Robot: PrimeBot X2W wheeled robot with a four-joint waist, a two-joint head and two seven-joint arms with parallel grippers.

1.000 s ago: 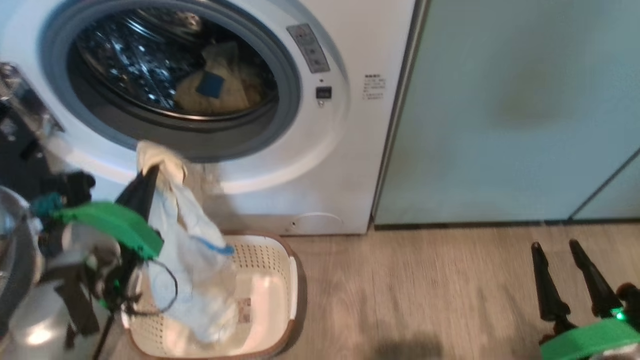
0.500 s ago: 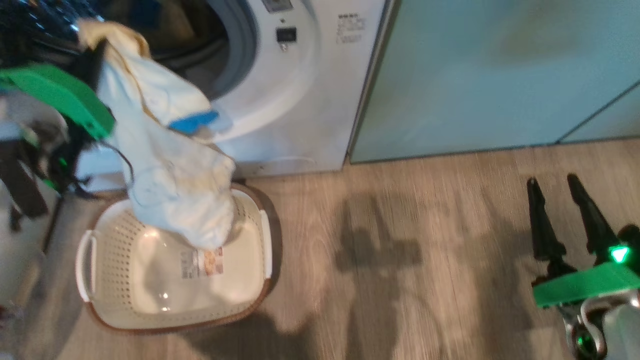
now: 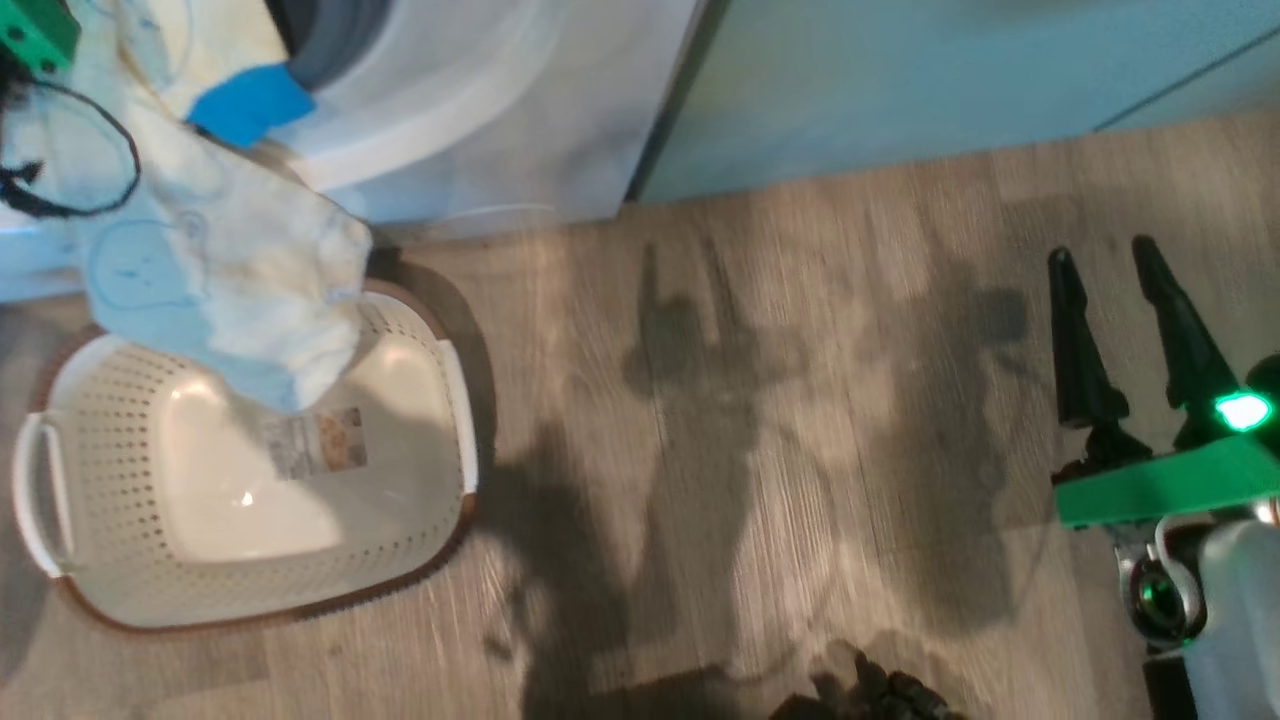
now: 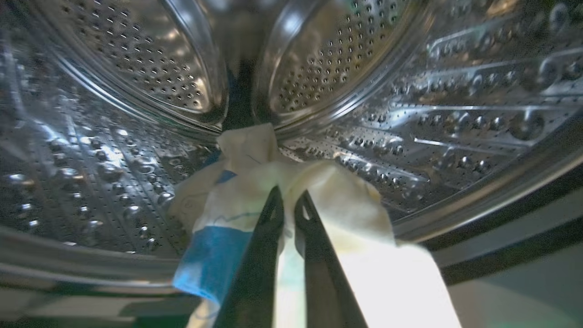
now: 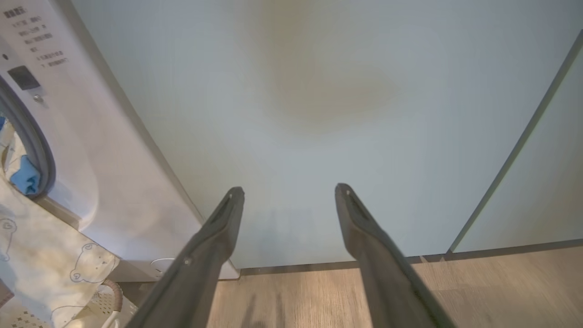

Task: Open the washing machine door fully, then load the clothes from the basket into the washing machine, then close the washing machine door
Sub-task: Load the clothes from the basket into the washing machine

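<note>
My left gripper is clamped on a bunched fold of a soft pale yellow garment with a bright blue trim piece. The two long dark fingers pinch it with the jaws almost touching. Gripper and fold sit at the mouth of the shiny perforated steel drum of the big white front-loading washing machine.

In the head view the rest of the garment trails out past the grey rubber seal and down the machine's smooth front, so it drapes across the lower lip of the opening. Its limp lower end hangs over the back edge of the small rectangular cream plastic basket; I cannot tell if it touches the rim. A thin black cable loop crosses the cloth at upper left. The right wrist view shows faint bear outlines printed on the fabric.

The basket stands on the wood-grain plank floor just in front of the machine. It has perforated sides, a brown rim, white side handles and a glossy bare bottom with a paper label.

My right gripper is spread wide and holds nothing. It is over bare floor, well apart from the basket, with a green bracket behind the fingers. Its wrist view faces the flat matte pale teal cabinet just beside the machine's right side.

A dark blurred shape sits at the bottom edge; I cannot tell what it is.
</note>
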